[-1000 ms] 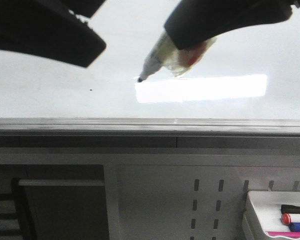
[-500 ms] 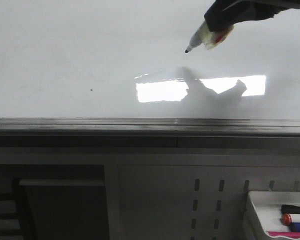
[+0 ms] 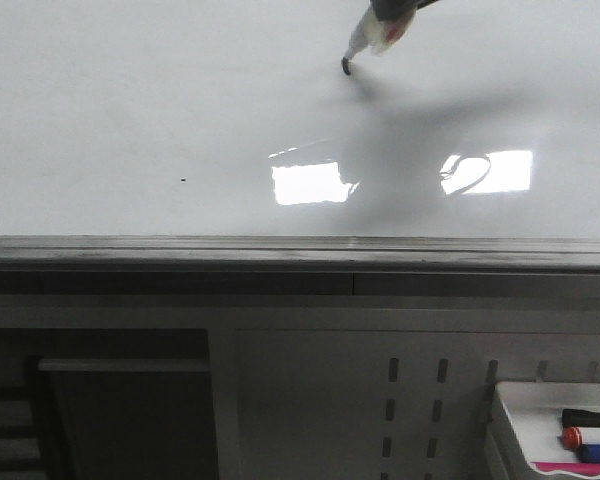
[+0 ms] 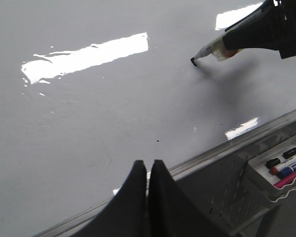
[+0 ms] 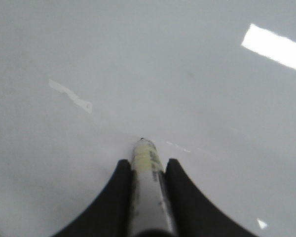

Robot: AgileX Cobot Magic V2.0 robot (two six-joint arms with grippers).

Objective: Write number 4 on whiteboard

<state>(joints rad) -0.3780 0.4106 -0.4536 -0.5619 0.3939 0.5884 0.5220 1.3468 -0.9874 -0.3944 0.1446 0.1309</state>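
Note:
The whiteboard [image 3: 130, 100] is a glossy white surface with a grey frame along its near edge. The number 4 is out of view; no drawn lines show on the board. My right gripper [image 3: 392, 8] is at the top edge of the front view, shut on a marker [image 3: 368, 38]. The marker's black tip rests on or just above the board, with its shadow beside it. In the right wrist view the marker [image 5: 148, 187] sits between both fingers of the gripper [image 5: 147, 165]. My left gripper [image 4: 148, 165] is shut and empty, above the board's near frame.
A tiny black dot [image 3: 183, 180] marks the board left of the bright light reflection [image 3: 308, 184]. Below the grey frame [image 3: 280, 250] is a perforated panel. A white tray [image 3: 510, 420] with spare markers hangs at the lower right.
The right gripper has carried the marker farther across the board and to the right, and its tip has come close to the surface. The left arm left the front view after the earliest frame.

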